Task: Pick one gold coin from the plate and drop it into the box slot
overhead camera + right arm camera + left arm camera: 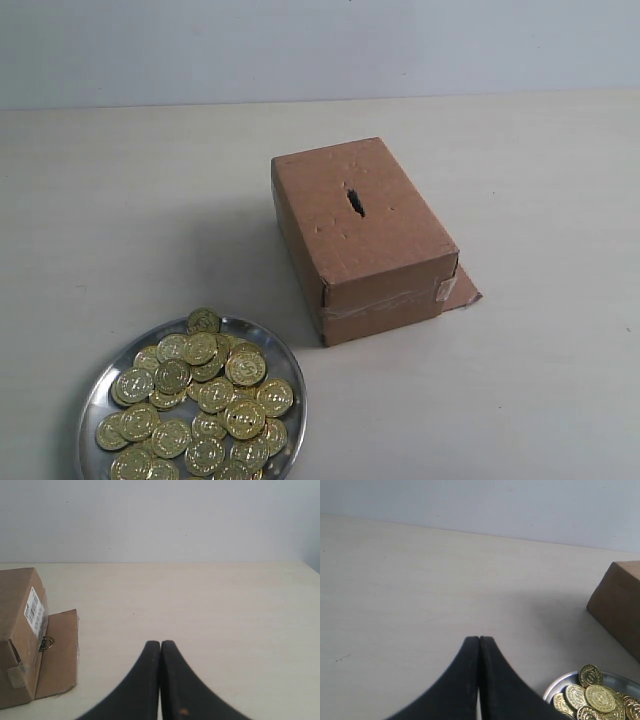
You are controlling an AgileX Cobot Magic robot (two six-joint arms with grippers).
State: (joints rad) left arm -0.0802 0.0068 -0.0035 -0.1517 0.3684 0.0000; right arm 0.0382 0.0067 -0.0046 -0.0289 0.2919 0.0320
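A shiny silver plate (287,362) sits at the front left of the table, heaped with several gold coins (245,368). The brown cardboard box (395,250) stands right of it, further back, with the dark ragged slot (355,201) in the middle of its top. Neither gripper shows in the exterior view. My left gripper (479,639) is shut with nothing in it, above bare table; the plate's edge (556,685) and coins (600,697) lie just to one side. My right gripper (160,643) is shut and empty, with the box (17,630) off to its side.
A cardboard flap (463,289) sticks out at the box's taped end, also visible as flap (60,650). A barcode label (33,610) is on one box side. A gold coin lies on the flap at the box's base. Pale wall runs behind the table.
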